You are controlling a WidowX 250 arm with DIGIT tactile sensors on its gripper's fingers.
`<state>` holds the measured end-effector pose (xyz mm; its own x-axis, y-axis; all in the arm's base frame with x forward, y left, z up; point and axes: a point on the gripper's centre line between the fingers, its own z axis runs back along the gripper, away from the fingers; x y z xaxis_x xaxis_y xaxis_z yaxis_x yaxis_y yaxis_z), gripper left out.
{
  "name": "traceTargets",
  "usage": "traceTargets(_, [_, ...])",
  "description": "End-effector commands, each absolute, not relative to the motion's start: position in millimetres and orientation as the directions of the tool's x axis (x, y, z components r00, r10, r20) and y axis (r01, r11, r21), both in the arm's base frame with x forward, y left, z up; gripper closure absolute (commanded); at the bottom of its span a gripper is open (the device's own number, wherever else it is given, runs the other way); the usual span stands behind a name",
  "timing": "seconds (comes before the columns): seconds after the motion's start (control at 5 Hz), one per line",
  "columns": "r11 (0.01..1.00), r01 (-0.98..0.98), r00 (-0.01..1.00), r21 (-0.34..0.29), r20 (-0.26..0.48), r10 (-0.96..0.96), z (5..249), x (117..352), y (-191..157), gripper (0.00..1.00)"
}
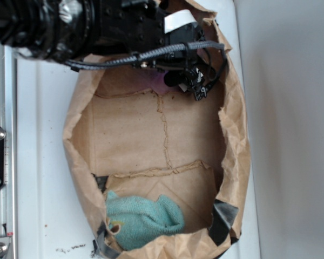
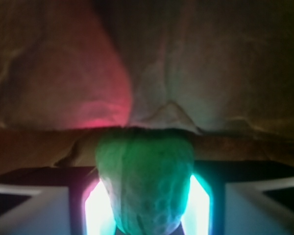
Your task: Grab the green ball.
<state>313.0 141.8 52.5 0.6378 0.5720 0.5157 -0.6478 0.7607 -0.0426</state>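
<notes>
The green ball (image 2: pixel 144 181) could be seen only in the wrist view, where it filled the lower middle of the frame, its bottom cut off by the edge. Its skin was matte and faintly dimpled, and it was lit from both sides by bright glowing pads. It sat between the two fingers (image 2: pixel 198 205), which pressed close against its sides, so the ball was held in a narrow grip. In the exterior view the ball was hidden entirely behind the black arm (image 1: pixel 70 24) and the fingers' housing (image 1: pixel 191 73) at the top end of the paper bag (image 1: pixel 235 145).

The bag was made of crumpled brown paper, rolled down at the rim, its creased floor marked by torn-looking fold lines. Black tape (image 1: pixel 224 218) was seen on its lower corners. Behind the ball, in the wrist view, the bag wall rose dim and wrinkled, tinted red on the left by the light; finer detail there was too dark to make out.

A soft teal terry cloth (image 1: pixel 143 218) lay bunched at the bottom end of the bag, well apart from the fingers. A braided grey cable (image 1: pixel 151 54) ran along the arm. The bag rested on a white desk (image 1: pixel 40 162), with a metal rail (image 1: pixel 2 162) at the left edge, partly cut off. No writing could be read anywhere.
</notes>
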Motion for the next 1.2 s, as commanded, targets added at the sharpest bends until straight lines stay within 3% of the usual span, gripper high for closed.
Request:
traceTargets(0.0, [0.787, -0.615, 0.671, -0.047, 0.493, 0.554, 105, 301, 137, 1.00])
traceTargets(0.2, [0.800, -0.598, 0.707, -0.037, 0.445, 0.549, 125, 293, 118, 1.00])
traceTargets(0.6, [0.827, -0.562, 0.790, 0.005, 0.299, 0.535, 158, 300, 76, 1.00])
traceTargets(0.8, [0.876, -0.481, 0.841, 0.026, 0.294, 0.454, 167, 294, 42, 1.00])
traceTargets(1.0, [0.927, -0.376, 0.875, 0.003, 0.330, 0.354, 165, 288, 16, 1.00])
